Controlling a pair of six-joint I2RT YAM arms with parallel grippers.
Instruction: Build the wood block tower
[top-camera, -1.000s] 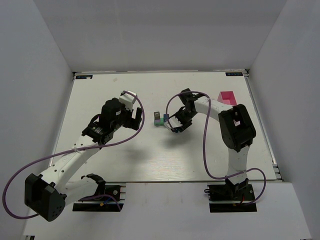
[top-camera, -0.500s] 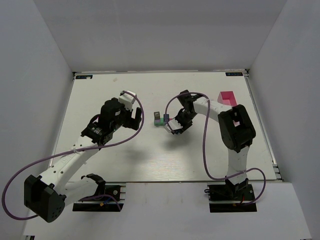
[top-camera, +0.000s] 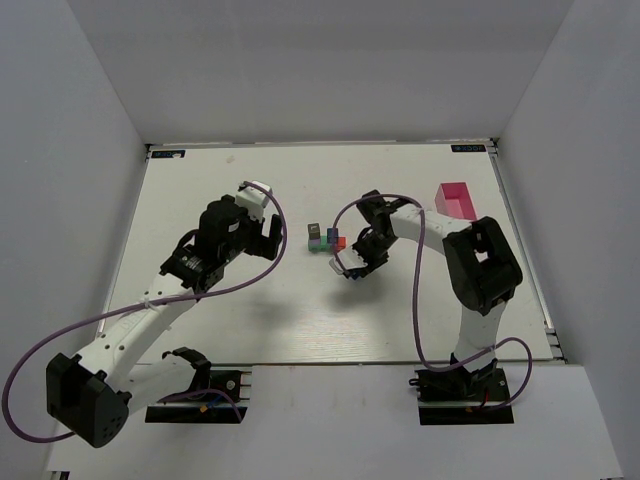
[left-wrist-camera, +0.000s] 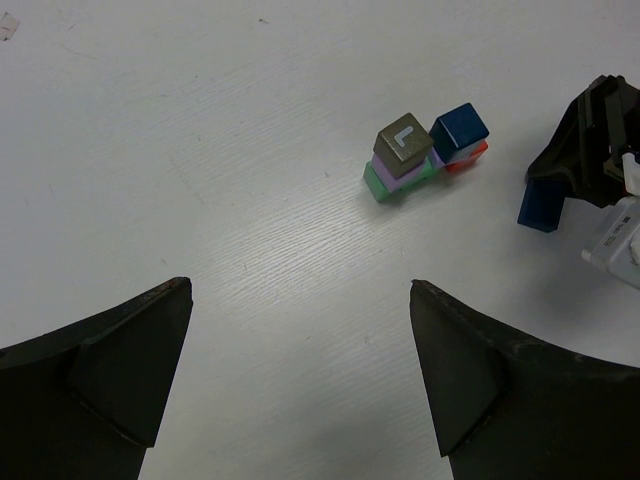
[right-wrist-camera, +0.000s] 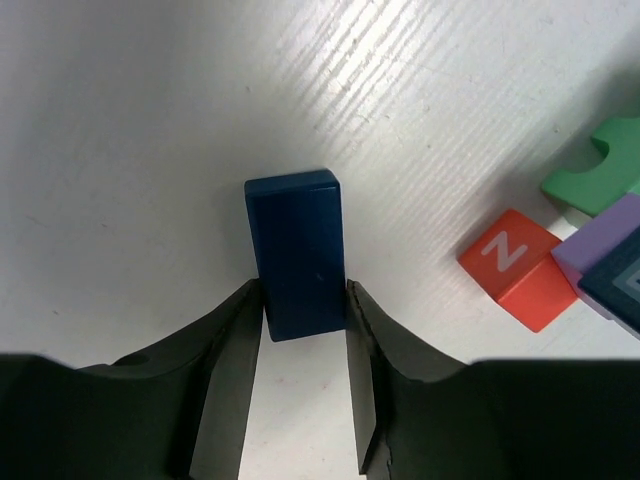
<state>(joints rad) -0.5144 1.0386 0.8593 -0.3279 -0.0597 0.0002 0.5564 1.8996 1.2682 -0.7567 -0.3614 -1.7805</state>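
Observation:
The tower (top-camera: 322, 238) is a small cluster mid-table: a grey-olive cube (left-wrist-camera: 405, 143) on a lilac block on a green block (left-wrist-camera: 380, 185), with a blue cube (left-wrist-camera: 460, 128) on another lilac block beside it and a red block next to that. My right gripper (right-wrist-camera: 303, 288) is shut on a dark blue brick (right-wrist-camera: 296, 250) and holds it just to the near right of the tower (top-camera: 350, 266). A red N block (right-wrist-camera: 515, 268) and a green arch block (right-wrist-camera: 600, 170) show at the right of the right wrist view. My left gripper (left-wrist-camera: 300, 290) is open and empty, left of the tower.
A pink box (top-camera: 455, 197) stands at the back right of the white table. The right gripper and its blue brick (left-wrist-camera: 540, 205) also show at the right edge of the left wrist view. Grey walls close in the table.
My right gripper has drawn back a little toward the near side with the blue brick, uncovering the red block beside the tower. The left arm has barely moved.

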